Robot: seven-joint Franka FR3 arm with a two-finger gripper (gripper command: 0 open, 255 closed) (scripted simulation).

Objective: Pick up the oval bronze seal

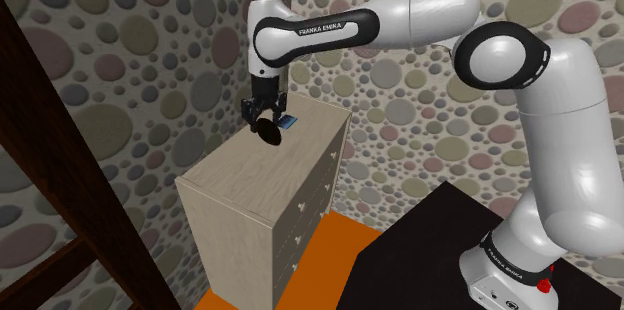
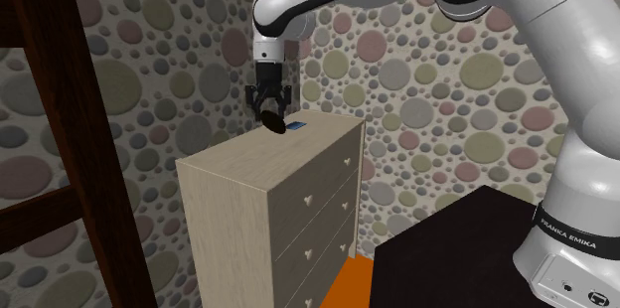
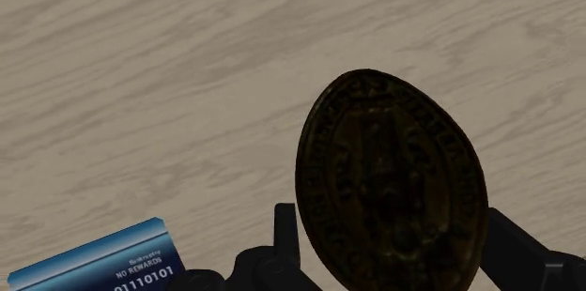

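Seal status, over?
Tool shut on seal. Seal looks clear of dresser top. Nearby blue card not blocking.

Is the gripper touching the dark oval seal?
Touching. In the wrist view the gripper clasps the dark oval seal, one black finger pressed against each side.

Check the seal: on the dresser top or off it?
Off: the seal is clasped in the gripper, tilted, hanging just above the dresser top.

A room in a home: pale wooden chest of drawers (image 2: 298, 197), pebble-patterned wallpaper (image 1: 130, 88), orange floor (image 1: 340, 243)
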